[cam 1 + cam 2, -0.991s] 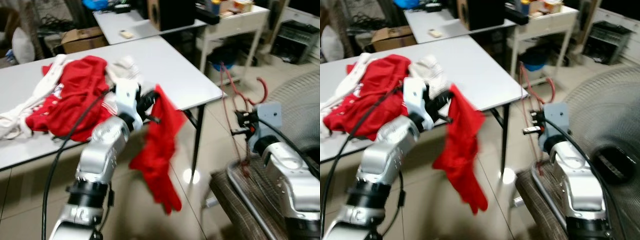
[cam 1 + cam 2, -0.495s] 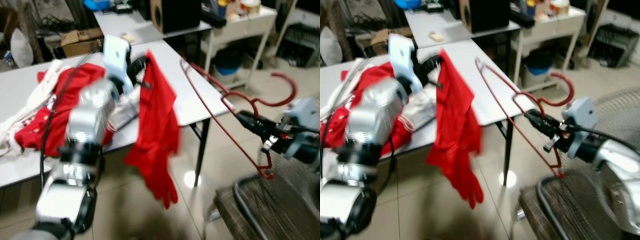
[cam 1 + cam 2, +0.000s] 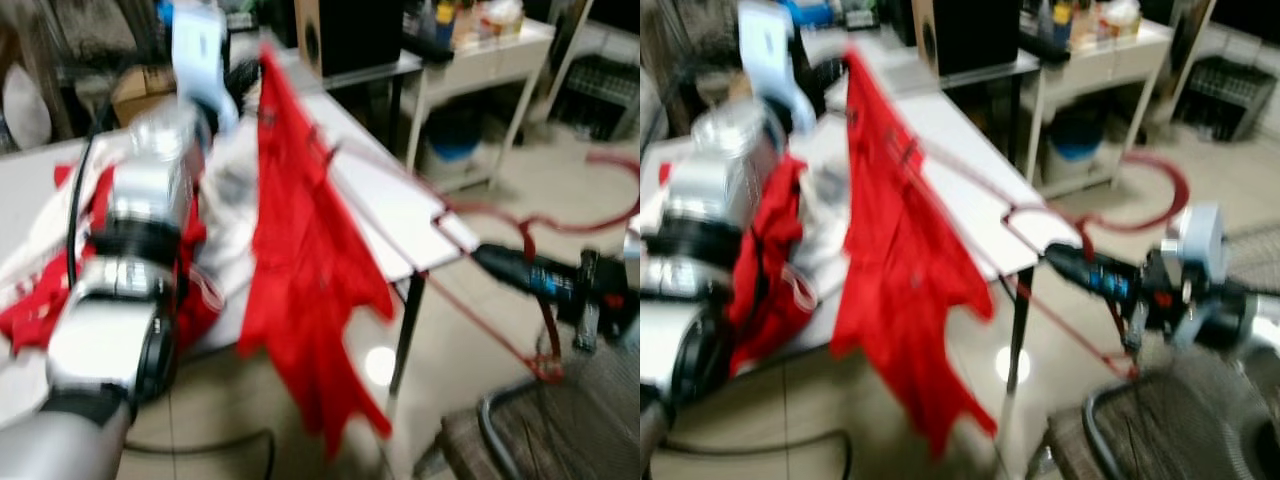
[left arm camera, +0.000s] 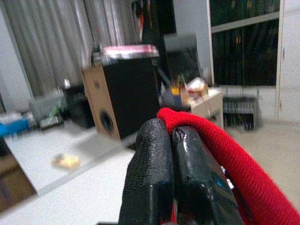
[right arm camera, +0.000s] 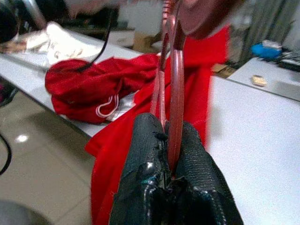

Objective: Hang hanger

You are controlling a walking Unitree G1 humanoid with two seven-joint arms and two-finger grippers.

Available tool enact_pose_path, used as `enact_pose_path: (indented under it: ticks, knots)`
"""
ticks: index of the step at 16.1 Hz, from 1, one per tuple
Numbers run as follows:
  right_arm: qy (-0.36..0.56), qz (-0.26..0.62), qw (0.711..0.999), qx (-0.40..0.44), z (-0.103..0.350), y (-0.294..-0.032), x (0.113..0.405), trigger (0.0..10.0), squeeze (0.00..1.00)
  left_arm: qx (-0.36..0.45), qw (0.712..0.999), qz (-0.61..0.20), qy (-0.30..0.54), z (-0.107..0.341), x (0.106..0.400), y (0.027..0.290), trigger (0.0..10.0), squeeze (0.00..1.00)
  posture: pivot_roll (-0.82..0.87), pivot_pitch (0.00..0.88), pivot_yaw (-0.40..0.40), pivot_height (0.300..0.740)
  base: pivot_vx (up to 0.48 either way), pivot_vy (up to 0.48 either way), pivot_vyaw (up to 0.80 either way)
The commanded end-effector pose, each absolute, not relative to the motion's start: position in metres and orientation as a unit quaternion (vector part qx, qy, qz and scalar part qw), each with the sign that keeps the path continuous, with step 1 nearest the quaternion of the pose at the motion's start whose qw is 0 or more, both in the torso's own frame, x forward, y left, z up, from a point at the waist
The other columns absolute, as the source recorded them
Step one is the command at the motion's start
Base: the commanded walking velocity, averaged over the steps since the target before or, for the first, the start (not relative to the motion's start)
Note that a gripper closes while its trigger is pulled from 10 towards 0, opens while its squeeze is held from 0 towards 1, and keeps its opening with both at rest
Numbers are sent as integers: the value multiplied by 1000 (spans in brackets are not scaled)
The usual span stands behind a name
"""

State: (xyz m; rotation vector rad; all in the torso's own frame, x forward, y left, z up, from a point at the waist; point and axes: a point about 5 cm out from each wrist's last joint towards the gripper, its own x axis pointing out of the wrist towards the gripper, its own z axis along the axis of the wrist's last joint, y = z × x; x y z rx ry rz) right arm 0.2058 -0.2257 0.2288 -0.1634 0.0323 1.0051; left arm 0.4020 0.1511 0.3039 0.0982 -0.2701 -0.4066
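A red garment (image 3: pixel 300 260) hangs in the air beside the white table (image 3: pixel 400 205), pinched at its top by my left gripper (image 3: pixel 248 78), which is raised high. In the left wrist view the left gripper (image 4: pixel 168 130) is shut on a fold of that red cloth (image 4: pixel 225 159). My right gripper (image 3: pixel 482 258) reaches in from the right and is shut on a red wire hanger (image 3: pixel 520 215). The hanger's far end points at the garment's upper part. In the right wrist view the black fingers (image 5: pixel 145 154) clamp the hanger (image 5: pixel 174 70) with the garment (image 5: pixel 206 89) behind.
A pile of red and white clothes (image 3: pixel 40 290) lies on the table's left part. A black speaker (image 3: pixel 345 30) and a cluttered side table (image 3: pixel 470 45) stand behind. A wire-mesh object (image 3: pixel 560 440) sits at the lower right. The tiled floor (image 3: pixel 470 190) spreads between them.
My left arm has lifted the garment higher. The right gripper has swung the hanger flatter and toward the cloth, its tip now at the garment. The picture is blurred by motion.
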Motion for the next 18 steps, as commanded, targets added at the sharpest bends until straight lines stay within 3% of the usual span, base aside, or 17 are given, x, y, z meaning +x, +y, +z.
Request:
enact_pose_path:
  ticks: [1,5,8,13,17,18]
  knots:
    - [25,497,863,-83,227,-220,205,10000,0,50,970,-184,-147,313,402,167,10000,0,-156,0,49,740,382,0,0]
    - [72,513,845,-130,212,-211,216,10000,0,19,948,-276,-159,332,393,147,10000,0,-156,0,48,740,0,0,0]
    - [107,532,821,-180,196,-199,236,10000,0,35,917,-360,-165,342,369,127,10000,0,-134,0,25,740,0,0,0]
    - [115,528,806,-242,191,-197,277,10000,0,31,893,-418,-162,350,344,109,10000,0,-104,0,-8,740,0,0,0]
    - [120,452,804,-368,205,-210,331,10000,0,-14,860,-461,-220,387,320,106,10000,0,-101,0,-12,740,0,0,0]
    - [25,362,836,-412,249,-207,362,10000,0,-35,846,-470,-249,400,311,109,10000,0,-93,0,-20,740,0,0,0]
